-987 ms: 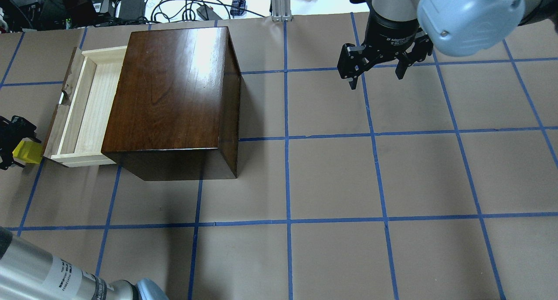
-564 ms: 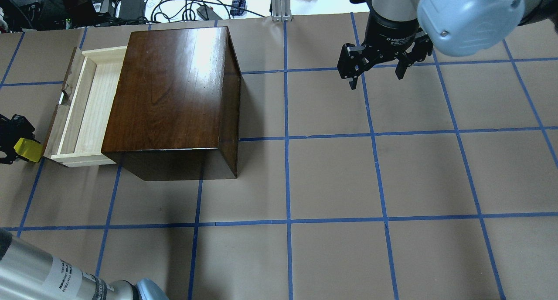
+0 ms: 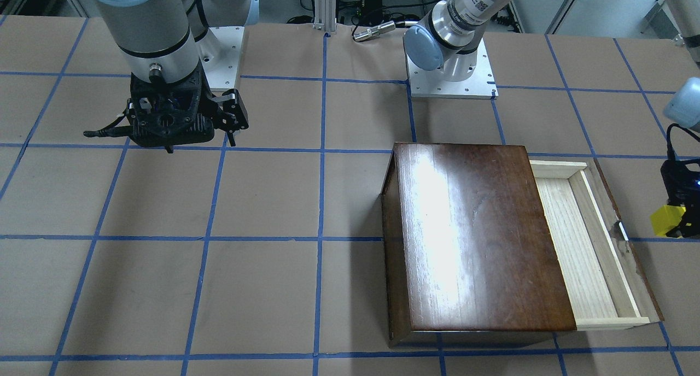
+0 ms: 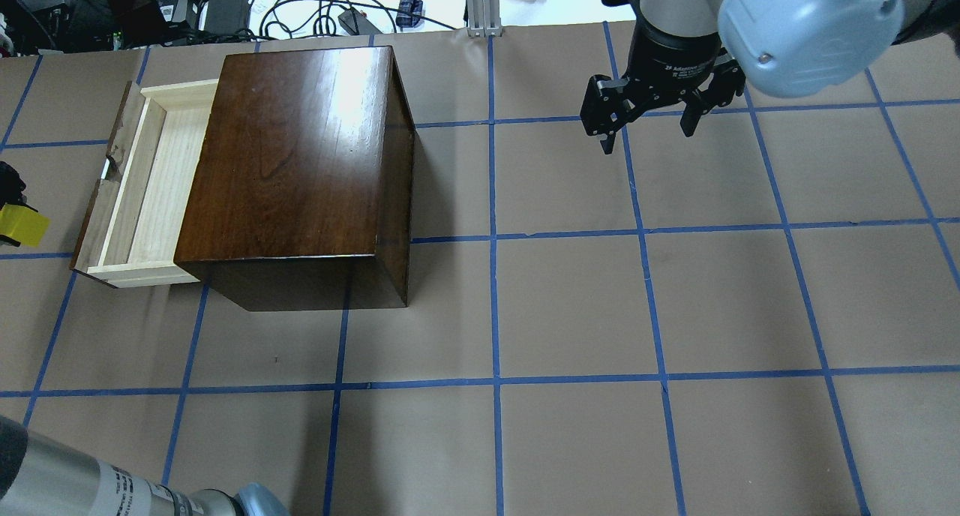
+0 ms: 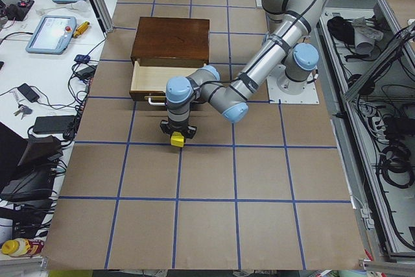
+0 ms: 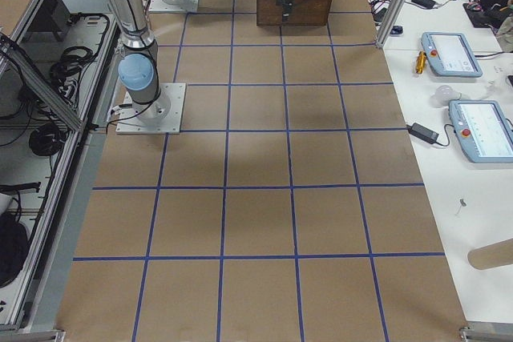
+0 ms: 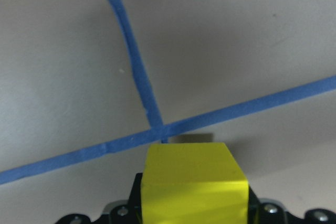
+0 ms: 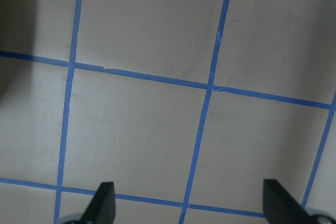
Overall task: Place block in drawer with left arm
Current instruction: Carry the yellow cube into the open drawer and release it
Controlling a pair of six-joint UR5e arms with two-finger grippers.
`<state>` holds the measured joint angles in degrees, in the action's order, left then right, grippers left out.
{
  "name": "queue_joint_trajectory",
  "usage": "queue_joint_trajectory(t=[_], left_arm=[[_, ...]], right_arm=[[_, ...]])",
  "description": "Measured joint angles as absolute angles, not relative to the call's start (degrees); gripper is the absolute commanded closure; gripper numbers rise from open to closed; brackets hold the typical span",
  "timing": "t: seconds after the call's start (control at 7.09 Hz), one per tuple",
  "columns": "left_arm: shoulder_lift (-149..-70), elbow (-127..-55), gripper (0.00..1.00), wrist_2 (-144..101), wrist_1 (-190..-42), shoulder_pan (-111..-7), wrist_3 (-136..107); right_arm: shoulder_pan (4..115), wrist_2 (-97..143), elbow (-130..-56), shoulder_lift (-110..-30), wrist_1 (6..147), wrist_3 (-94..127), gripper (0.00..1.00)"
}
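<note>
The yellow block (image 4: 22, 226) is held in my left gripper (image 4: 10, 220), which is shut on it above the table, just outside the drawer's dark front panel. The block also shows in the front view (image 3: 665, 219), the left side view (image 5: 176, 140) and the left wrist view (image 7: 194, 182). The drawer (image 4: 146, 193) is pulled open from the dark-brown wooden box (image 4: 300, 156), and its pale-wood tray is empty. My right gripper (image 4: 649, 130) is open and empty, hovering far off at the back right.
Blue tape lines grid the brown table cover (image 4: 570, 306). Cables and devices (image 4: 225, 10) lie beyond the far table edge. The right arm's large blue joint cap (image 4: 810, 28) hangs over the back right corner.
My left gripper, open before, has closed on the block and lifted it off the table. The right arm has not moved.
</note>
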<state>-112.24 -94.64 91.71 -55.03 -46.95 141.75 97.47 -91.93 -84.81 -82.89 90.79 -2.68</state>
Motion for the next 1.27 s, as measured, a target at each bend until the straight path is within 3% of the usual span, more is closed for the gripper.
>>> queue_joint_trajectory(t=[0.56, 1.27], left_arm=[[-101.30, -92.18, 1.00, 88.61, -68.81, -54.18, 119.95], [-104.71, -92.53, 1.00, 87.12, -69.50, -65.65, 107.92]], right_arm=[[97.47, -91.91, -84.81, -82.88, 90.79, -2.65, 0.00], [97.47, -91.93, -84.81, -82.88, 90.79, -2.70, 0.00]])
